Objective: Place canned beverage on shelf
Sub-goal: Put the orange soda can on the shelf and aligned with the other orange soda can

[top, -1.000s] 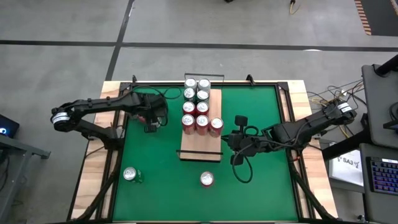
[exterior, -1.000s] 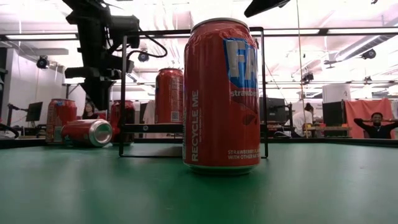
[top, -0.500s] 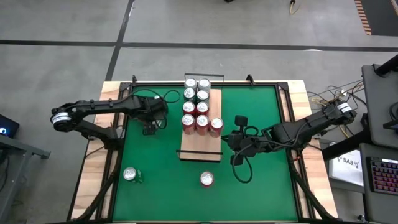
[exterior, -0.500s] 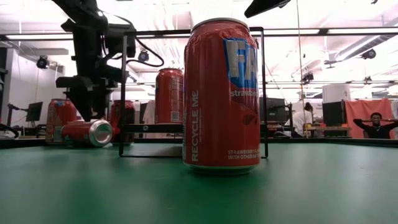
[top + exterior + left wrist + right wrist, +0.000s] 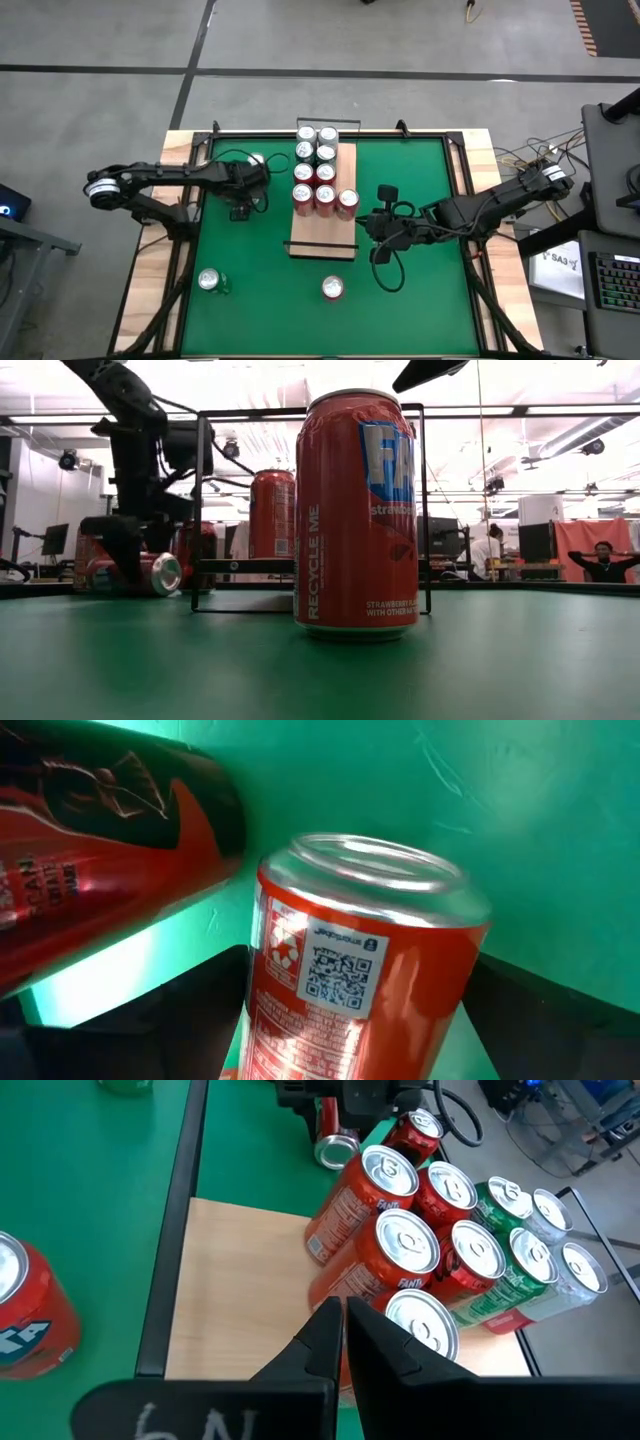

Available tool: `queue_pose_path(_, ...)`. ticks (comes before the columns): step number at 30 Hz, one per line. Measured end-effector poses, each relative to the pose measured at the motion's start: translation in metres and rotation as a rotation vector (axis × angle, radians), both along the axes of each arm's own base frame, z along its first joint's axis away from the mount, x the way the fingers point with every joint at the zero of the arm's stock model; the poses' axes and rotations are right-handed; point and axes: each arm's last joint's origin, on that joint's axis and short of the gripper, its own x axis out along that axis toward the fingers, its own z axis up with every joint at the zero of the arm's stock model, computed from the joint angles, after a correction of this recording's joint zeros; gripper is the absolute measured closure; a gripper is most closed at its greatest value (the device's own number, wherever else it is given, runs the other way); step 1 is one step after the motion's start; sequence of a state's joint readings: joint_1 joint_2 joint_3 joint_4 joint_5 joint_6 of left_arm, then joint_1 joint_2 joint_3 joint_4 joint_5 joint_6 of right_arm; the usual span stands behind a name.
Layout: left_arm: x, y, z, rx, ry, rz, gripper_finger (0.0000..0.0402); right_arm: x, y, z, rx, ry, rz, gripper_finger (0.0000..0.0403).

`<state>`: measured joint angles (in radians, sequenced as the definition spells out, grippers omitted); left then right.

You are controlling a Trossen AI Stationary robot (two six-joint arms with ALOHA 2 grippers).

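- Now, left gripper (image 5: 243, 200) low on the green mat (image 5: 400, 290), left of the shelf (image 5: 323, 240), jaws spread either side of a red can (image 5: 360, 980) lying on its side.
- Second can (image 5: 90, 870) stands upright close beside it.
- Right gripper (image 5: 377, 228) waits just right of the shelf, jaws pressed together, empty.
- Shelf holds a cluster of upright cans (image 5: 318, 170) at its far end; near end bare.
- Judgement: thin metal, smooth, rolls easily, dents if squeezed hard. Best taken across the mid-body.
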<state>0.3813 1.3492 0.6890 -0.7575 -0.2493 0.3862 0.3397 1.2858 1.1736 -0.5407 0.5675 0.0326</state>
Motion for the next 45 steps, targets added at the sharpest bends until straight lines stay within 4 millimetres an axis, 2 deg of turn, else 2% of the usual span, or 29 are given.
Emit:
queue_pose_path(7, 0.006, 0.003, -0.009, 0.010, 0.047, 0.019, 0.0104, 0.001, -0.002, 0.000, 0.000, -0.001, -0.007, 0.0394)
queue_pose_path(12, 0.011, 0.005, -0.005, 0.013, 0.061, 0.041, 0.0121, 0.001, -0.002, 0.000, 0.001, -0.001, -0.008, 0.0394)
queue_pose_path(17, 0.008, 0.002, 0.012, -0.001, -0.016, 0.071, 0.0121, 0.001, -0.002, 0.000, 0.009, 0.000, -0.005, 0.0394)
queue_pose_path(21, 0.006, -0.005, 0.039, 0.052, -0.164, 0.092, 0.0121, 0.001, -0.001, 0.000, 0.022, 0.003, 0.009, 0.0394)
queue_pose_path(24, -0.004, -0.014, 0.058, 0.080, -0.258, 0.109, 0.0121, 0.001, -0.001, 0.000, 0.025, 0.002, 0.007, 0.0394)
queue_pose_path(30, -0.020, -0.031, 0.112, 0.116, -0.595, 0.179, 0.0121, 0.001, -0.001, 0.000, 0.026, -0.001, 0.008, 0.0394)
queue_pose_path(36, -0.026, -0.057, 0.167, 0.072, -1.187, 0.116, 0.0121, 0.003, 0.000, 0.002, 0.024, -0.027, 0.019, 0.0394)
queue_pose_path(41, -0.028, -0.080, 0.194, -0.014, -1.541, -0.006, 0.0121, 0.005, 0.001, 0.006, 0.025, -0.066, 0.030, 0.0394)
queue_pose_path(45, -0.023, -0.101, 0.200, -0.093, -1.722, -0.118, 0.0121, 0.007, 0.001, 0.008, 0.035, -0.096, 0.030, 0.0394)
